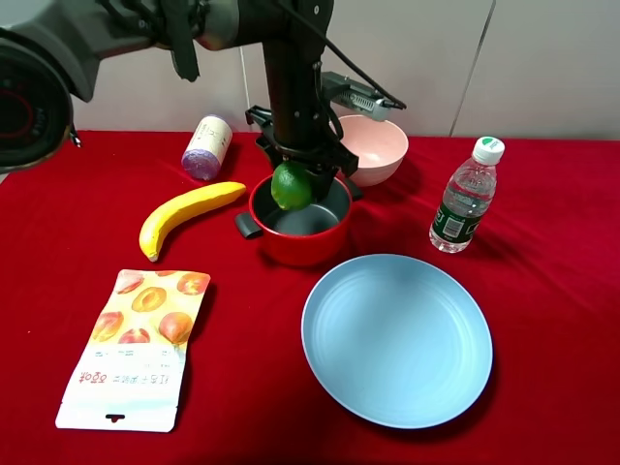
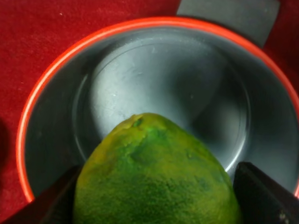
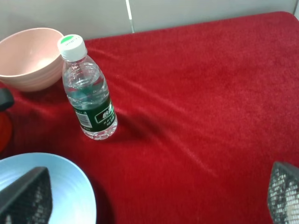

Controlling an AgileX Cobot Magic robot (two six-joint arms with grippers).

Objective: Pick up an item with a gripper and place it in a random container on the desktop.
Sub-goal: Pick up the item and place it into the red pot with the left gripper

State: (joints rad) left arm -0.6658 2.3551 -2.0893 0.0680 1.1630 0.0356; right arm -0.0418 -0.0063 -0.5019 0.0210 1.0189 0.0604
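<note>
My left gripper [image 1: 294,184] is shut on the green lime [image 1: 291,186] and holds it just above the rim of the red pot [image 1: 302,248], over its dark grey inside. In the left wrist view the lime [image 2: 154,182] sits between the black fingers [image 2: 264,198], with the pot's red rim [image 2: 46,70] and bare bottom below it. My right gripper [image 3: 154,196] is open and holds nothing. It hovers over the red cloth desktop [image 3: 201,107] near the plate's edge and is out of the exterior view.
A yellow banana [image 1: 189,213] lies left of the pot. A pink bowl [image 1: 373,145] stands behind it, a water bottle [image 1: 465,199] to its right and a light blue plate [image 1: 397,339] in front. A snack packet [image 1: 136,349] and a purple can [image 1: 205,147] lie at the left.
</note>
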